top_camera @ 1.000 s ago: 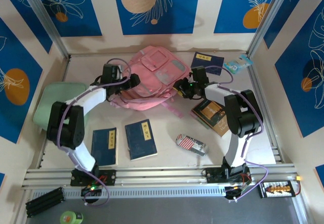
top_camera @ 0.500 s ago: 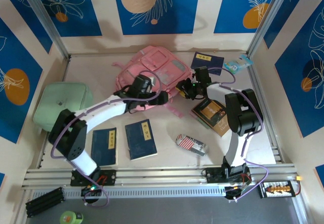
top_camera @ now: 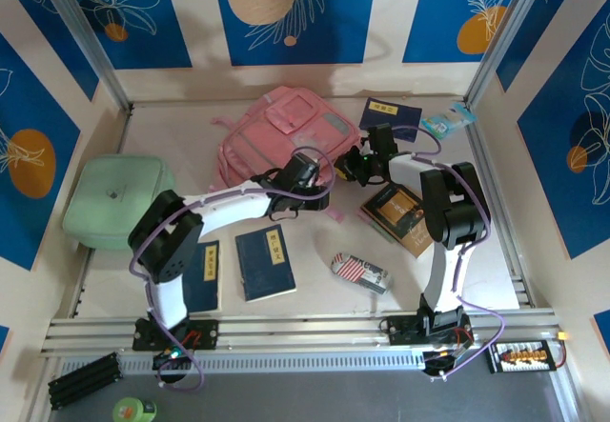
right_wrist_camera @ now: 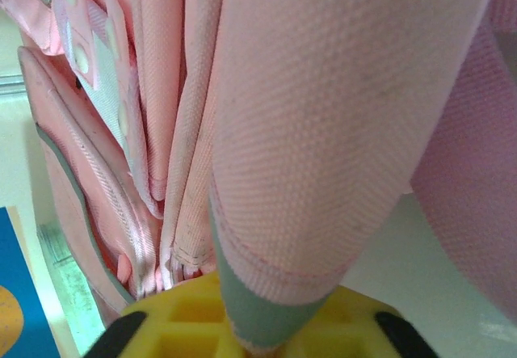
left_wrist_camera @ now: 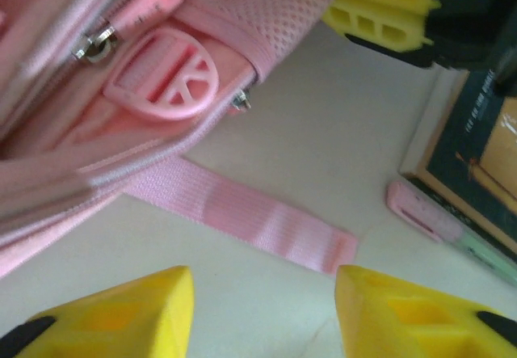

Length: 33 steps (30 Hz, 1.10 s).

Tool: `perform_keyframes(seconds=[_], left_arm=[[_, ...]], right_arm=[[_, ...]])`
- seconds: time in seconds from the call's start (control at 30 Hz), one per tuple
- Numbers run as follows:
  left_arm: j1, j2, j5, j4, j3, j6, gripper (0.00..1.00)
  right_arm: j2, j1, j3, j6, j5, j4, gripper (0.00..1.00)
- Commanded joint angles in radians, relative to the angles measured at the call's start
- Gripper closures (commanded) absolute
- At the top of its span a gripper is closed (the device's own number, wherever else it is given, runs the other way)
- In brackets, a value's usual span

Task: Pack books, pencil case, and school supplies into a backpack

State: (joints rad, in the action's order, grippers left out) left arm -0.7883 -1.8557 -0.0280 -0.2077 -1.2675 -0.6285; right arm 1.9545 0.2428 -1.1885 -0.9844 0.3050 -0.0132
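Right gripper (right_wrist_camera: pixel 258 330) pinches a fold of the backpack (right_wrist_camera: pixel 323 132) between its fingers. The cloth is coarse woven pink, grey-edged, and seemingly clamped tight. Left gripper (left_wrist_camera: pixel 262 309) stands spread and empty; the flat, ribbed webbing strap (left_wrist_camera: pixel 266 225) lies just beyond its tips.

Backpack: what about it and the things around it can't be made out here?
Backpack opening: top view, the left arm crosses its near edge; open or zipped unclear.
Left navy book: top view, partly under the left arm.
Title labels: top view, too small to read.
Green pen: left wrist view, cut off by the right edge.
Right gripper: right wrist view, pinched pink fabric covers its tips.
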Motion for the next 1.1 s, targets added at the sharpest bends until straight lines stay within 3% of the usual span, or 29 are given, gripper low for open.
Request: perform_keyframes(seconds=[0.0,0.33,0.53,1.07], left_arm=[[0.027,-0.021,-0.086,-0.052,-0.058,0.007,0.55],[0.055,0.091,-0.163,-0.100,-0.021,0.030,0.54],[0.054,0.174,-0.164,-0.121,0.047,-0.043,0.54],[0.058,0.057,-0.321,-0.162,-0.085,-0.058,0.72]], right_arm=[[-0.006,0.012,-0.014,0.020,0.083,0.030,0.92],[-0.071,0.083,-0.078,0.017,0.163,0.083,0.95],[-0.069,0.119,-0.141,-0.025,0.164,0.095,0.95],[-0.068,0.147,-0.188,-0.054,0.189,0.096,0.96]])
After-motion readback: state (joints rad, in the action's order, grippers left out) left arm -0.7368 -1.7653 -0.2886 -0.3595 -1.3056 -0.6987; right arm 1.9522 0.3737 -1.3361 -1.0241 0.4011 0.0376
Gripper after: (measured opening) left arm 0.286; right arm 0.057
